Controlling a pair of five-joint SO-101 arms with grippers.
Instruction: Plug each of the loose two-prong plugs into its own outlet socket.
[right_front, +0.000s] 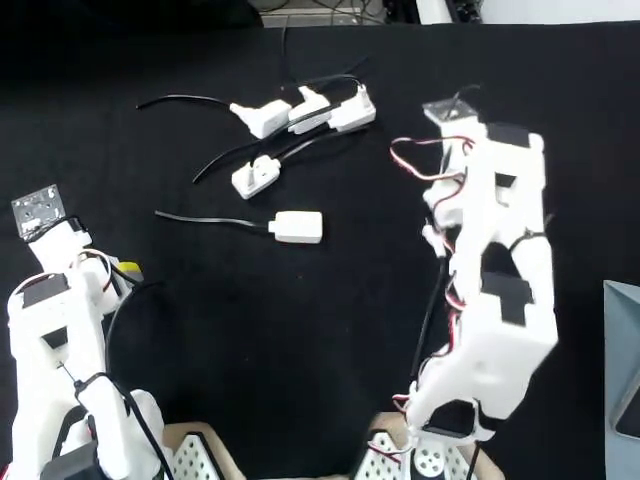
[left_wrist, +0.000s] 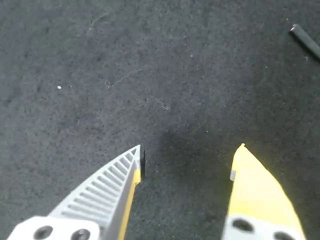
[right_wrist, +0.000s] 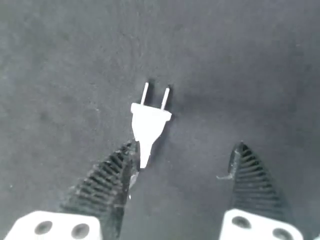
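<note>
White two-prong plug (right_wrist: 150, 125) lies flat on black cloth (right_wrist: 250, 60), prongs pointing away from right gripper (right_wrist: 186, 146). Its jaws are wide, the plug's tail right beside one fingertip. We log left gripper (left_wrist: 190, 147) equally wide over cloth. White socket blocks (right_front: 297, 227) with black cords (right_front: 210, 219) lie mostly close together.

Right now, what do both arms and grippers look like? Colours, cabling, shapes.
Both arms are white blocky shells with black motor blocks. The left arm carries a black cable; the right arm has loose red, white and black wires. Left gripper: one ribbed white finger edged yellow, one plain yellow. Right gripper: two dark ribbed fingers on white mounts.
</note>
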